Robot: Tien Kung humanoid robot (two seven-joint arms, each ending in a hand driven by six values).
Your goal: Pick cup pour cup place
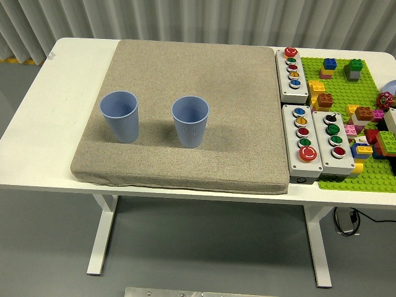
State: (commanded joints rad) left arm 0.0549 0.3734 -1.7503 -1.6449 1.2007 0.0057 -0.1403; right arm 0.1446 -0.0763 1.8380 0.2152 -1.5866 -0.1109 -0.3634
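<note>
Two blue cups [120, 116] [190, 121], three button boxes [292, 75] [302, 142] [334, 143], one mat [192, 68].

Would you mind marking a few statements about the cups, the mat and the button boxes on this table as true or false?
1. Two blue cups stand upright on the mat. True: the left cup and the right cup both stand upright on the beige mat.
2. The cups are touching. False: they stand apart.
3. A robot hand grips the left cup. False: no robot hand is in view.
4. Three button boxes lie right of the mat. True.
5. The green brick baseplate is at the table's left end. False: it is at the right end.
</note>
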